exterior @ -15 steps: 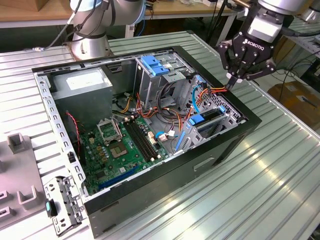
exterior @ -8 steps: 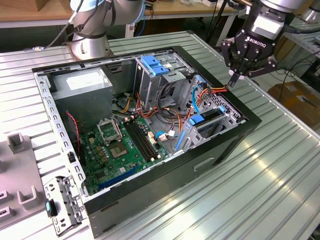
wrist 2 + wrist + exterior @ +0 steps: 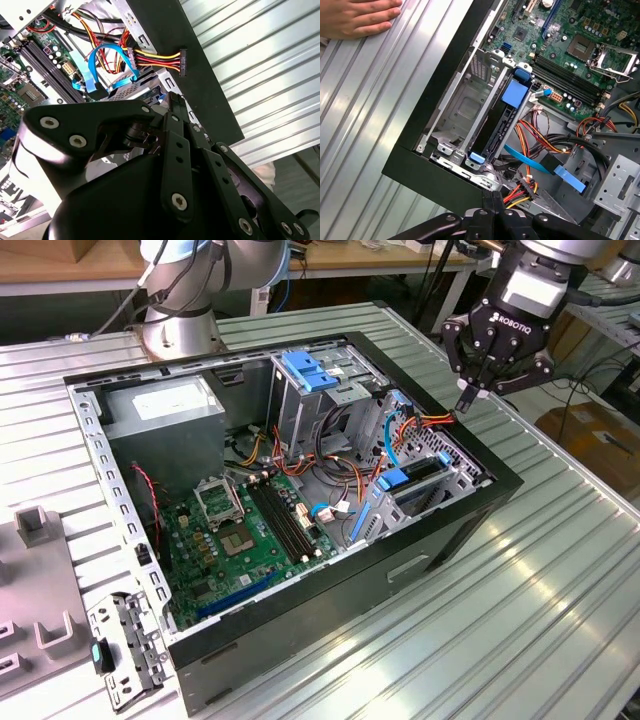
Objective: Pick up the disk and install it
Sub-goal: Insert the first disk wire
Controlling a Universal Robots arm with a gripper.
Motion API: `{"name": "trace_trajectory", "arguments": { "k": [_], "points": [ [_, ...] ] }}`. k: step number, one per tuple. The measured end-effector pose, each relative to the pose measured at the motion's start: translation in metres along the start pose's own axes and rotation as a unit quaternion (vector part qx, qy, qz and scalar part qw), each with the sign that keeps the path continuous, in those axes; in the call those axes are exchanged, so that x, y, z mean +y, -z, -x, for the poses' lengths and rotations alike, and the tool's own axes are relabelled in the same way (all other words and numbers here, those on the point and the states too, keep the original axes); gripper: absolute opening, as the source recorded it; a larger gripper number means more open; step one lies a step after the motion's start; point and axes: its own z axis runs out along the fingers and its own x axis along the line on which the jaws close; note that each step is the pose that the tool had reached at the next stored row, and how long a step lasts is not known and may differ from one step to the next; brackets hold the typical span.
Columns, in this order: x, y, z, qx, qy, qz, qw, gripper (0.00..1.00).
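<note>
We log the disk (image 3: 416,480) (image 3: 502,112) seated on edge in the drive bay (image 3: 451,131) at the corner of the computer case (image 3: 300,612) on the exterior view's right, its blue handle facing up. It lies below the gripper (image 3: 472,396) (image 3: 492,198) and a little inward from it, apart and not touched. The gripper hangs above the case rim beside that corner. Its fingers are pressed together, and we see nothing between them or touching them. A power connector (image 3: 182,61) (image 3: 525,192) on red, yellow and black wires lies at the rim just under the fingertips, with a blue ribbon cable (image 3: 555,170) near it. Within the bay, the slot next to the disk on the case-wall side shows its bare metal floor. Elsewhere in the case, the motherboard (image 3: 240,535) covers the floor, a grey box with a white label (image 3: 165,412) fills the far corner on the exterior view's left, and a tall silver cage with a light-blue latch (image 3: 306,370) stands at the far edge. A person's hand (image 3: 359,18) rests flat on the ribbed metal table (image 3: 520,590) outside the case
</note>
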Motion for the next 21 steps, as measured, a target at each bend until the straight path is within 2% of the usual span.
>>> {"name": "trace_trajectory", "arguments": {
  "k": [8, 9, 15, 16, 21],
  "points": [
    [-0.0001, 0.0, 0.0001, 0.0, 0.0, 0.0, 1.0, 0.11],
    [-0.0001, 0.0, 0.0001, 0.0, 0.0, 0.0, 1.0, 0.18],
    [-0.0002, 0.0, 0.0002, 0.0, 0.0, 0.0, 1.0, 0.19],
    [-0.0002, 0.0, 0.0002, 0.0, 0.0, 0.0, 1.0, 0.25],
    [-0.0002, 0.0, 0.0002, 0.0, 0.0, 0.0, 1.0, 0.25]
  ]
}}
